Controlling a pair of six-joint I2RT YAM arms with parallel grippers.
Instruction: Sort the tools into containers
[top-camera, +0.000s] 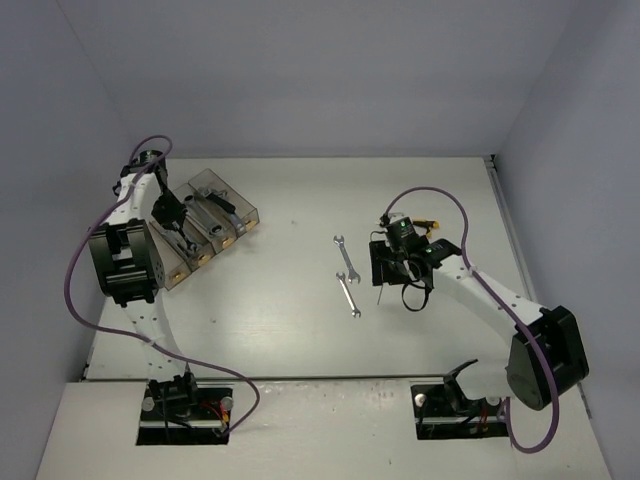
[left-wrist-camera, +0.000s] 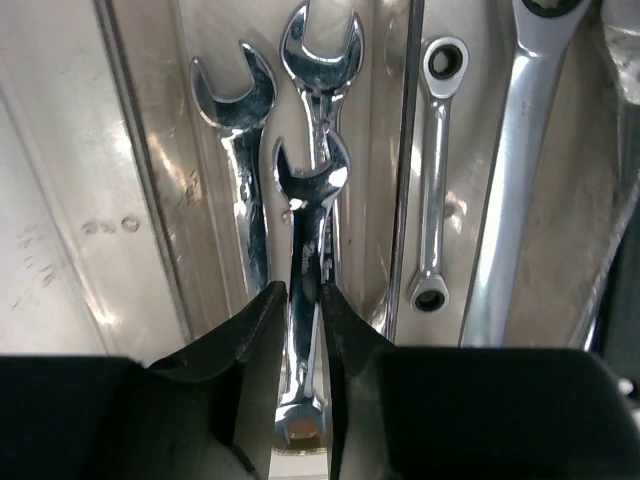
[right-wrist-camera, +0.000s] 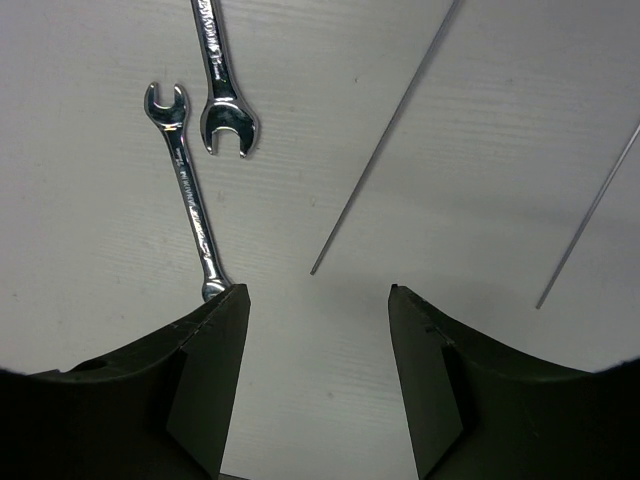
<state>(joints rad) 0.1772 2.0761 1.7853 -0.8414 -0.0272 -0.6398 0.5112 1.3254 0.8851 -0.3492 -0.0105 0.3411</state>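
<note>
Over at the containers (top-camera: 250, 213), the left pincer (left-wrist-camera: 303, 300) is clenched on a wrench (left-wrist-camera: 310, 185), holding it over two stored wrenches (left-wrist-camera: 245, 150) lying in one bin, just left of that bin's divider (left-wrist-camera: 405, 150). Let go crooked and it could ride up on those two or hook the divider. Well right of the containers, the right pincer (right-wrist-camera: 315, 300) hovers released above the loose wrenches (right-wrist-camera: 188, 190) on the table (right-wrist-camera: 500, 150). They lie so close together that reaching for one may knock the other.
</note>
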